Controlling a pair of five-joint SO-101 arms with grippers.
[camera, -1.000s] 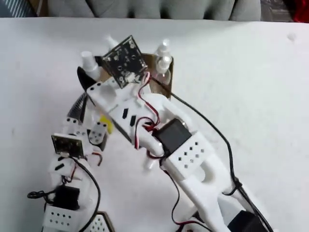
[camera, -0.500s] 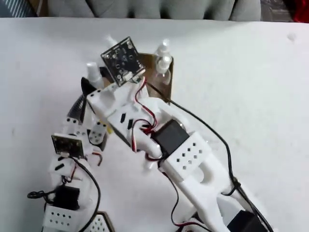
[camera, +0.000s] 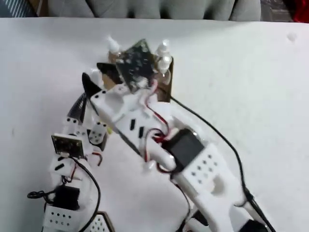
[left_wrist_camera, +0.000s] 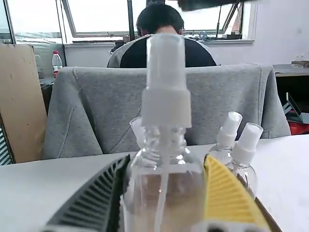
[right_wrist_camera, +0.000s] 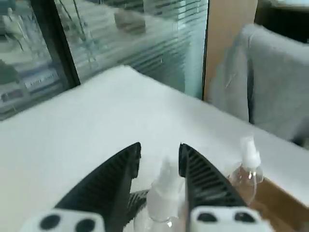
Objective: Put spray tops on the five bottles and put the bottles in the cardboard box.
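Bottle [left_wrist_camera: 161,188] with spray top [left_wrist_camera: 164,92] on is upright, gripped between the left fingers [left_wrist_camera: 96,200] beside the box [camera: 166,89] on the tabletop [camera: 251,72]. The right fingers [right_wrist_camera: 116,176] are parted over its top. Two bottles [left_wrist_camera: 241,154] stand in the box.

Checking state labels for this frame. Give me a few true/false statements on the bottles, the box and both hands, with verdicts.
1. The left hand grips a bottle that has a spray top on it. True.
2. The cardboard box has no bottles in it. False: at least two capped bottles stand in it.
3. The gripped bottle lies on its side. False: it is upright, spray top pointing up.
4. The right hand is right at the gripped bottle's spray top. True.
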